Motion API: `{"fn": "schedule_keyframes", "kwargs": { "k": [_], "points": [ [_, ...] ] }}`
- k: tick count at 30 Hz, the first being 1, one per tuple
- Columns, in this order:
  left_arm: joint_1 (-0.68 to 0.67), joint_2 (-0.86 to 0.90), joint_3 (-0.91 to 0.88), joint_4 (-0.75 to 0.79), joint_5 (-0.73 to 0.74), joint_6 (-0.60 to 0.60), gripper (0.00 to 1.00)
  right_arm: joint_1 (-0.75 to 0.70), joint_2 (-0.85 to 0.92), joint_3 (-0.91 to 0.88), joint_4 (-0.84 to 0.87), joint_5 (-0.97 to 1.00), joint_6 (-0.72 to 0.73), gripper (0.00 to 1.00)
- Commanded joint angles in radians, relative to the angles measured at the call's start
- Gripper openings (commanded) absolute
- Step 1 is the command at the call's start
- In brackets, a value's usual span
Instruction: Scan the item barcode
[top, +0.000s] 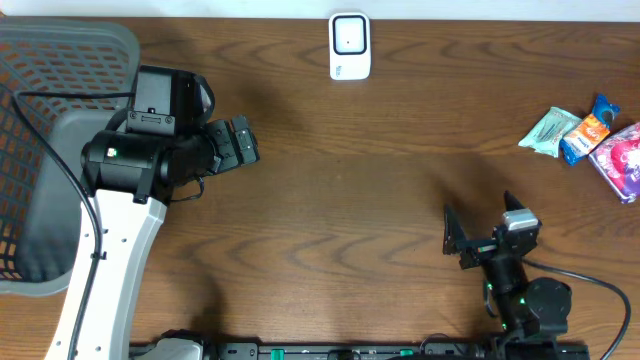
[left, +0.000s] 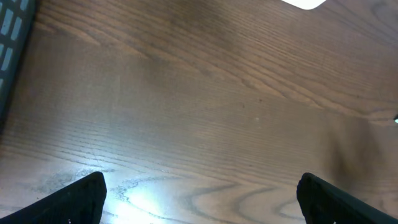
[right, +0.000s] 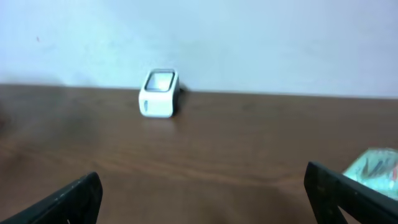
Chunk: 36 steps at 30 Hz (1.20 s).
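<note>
A white barcode scanner (top: 350, 45) stands at the table's far edge, also in the right wrist view as the scanner (right: 158, 93). Three packaged items lie at the right edge: a pale green packet (top: 547, 131), a blue-and-orange packet (top: 587, 130) and a pink packet (top: 622, 160). The green packet (right: 376, 169) shows at the right of the right wrist view. My left gripper (top: 240, 145) is open at the left, empty, over bare wood (left: 199, 205). My right gripper (top: 478, 222) is open near the front, empty, its fingers (right: 348, 193) wide apart.
A grey mesh basket (top: 60, 90) sits at the far left of the table, partly under my left arm. Its edge (left: 12, 43) shows in the left wrist view. A cable runs from the right arm's base.
</note>
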Motion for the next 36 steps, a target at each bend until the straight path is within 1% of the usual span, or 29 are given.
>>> {"fn": "schedule_keyframes", "kwargs": {
  "k": [1, 5, 10, 15, 18, 20, 24, 33, 36],
  "points": [
    [0.003, 0.000, 0.008, -0.002, -0.010, 0.013, 0.98, -0.006, -0.047, -0.050, 0.064, -0.006, -0.011, 0.99],
    [0.003, 0.000, 0.008, -0.003, -0.010, 0.013, 0.98, -0.006, -0.083, -0.096, 0.113, 0.016, -0.011, 0.99],
    [0.003, 0.000, 0.008, -0.002, -0.010, 0.013, 0.98, -0.006, -0.099, -0.097, 0.126, 0.070, -0.011, 0.99],
    [0.003, 0.000, 0.008, -0.003, -0.010, 0.013, 0.98, -0.007, -0.112, -0.097, 0.087, 0.153, -0.011, 0.99],
    [0.003, 0.000, 0.008, -0.002, -0.010, 0.013, 0.98, -0.021, -0.112, -0.097, 0.028, 0.163, -0.011, 0.99],
    [0.003, 0.000, 0.008, -0.002, -0.010, 0.013, 0.98, -0.041, -0.112, -0.097, -0.039, 0.163, 0.015, 0.99],
    [0.003, 0.000, 0.008, -0.003, -0.010, 0.013, 0.98, -0.067, -0.112, -0.097, -0.039, 0.163, 0.026, 0.99],
    [0.003, 0.000, 0.008, -0.003, -0.010, 0.013, 0.98, -0.067, -0.112, -0.097, -0.038, 0.167, 0.025, 0.99],
    [0.003, 0.000, 0.008, -0.003, -0.010, 0.013, 0.98, -0.067, -0.112, -0.097, -0.040, 0.169, 0.005, 0.99]
  ]
}}
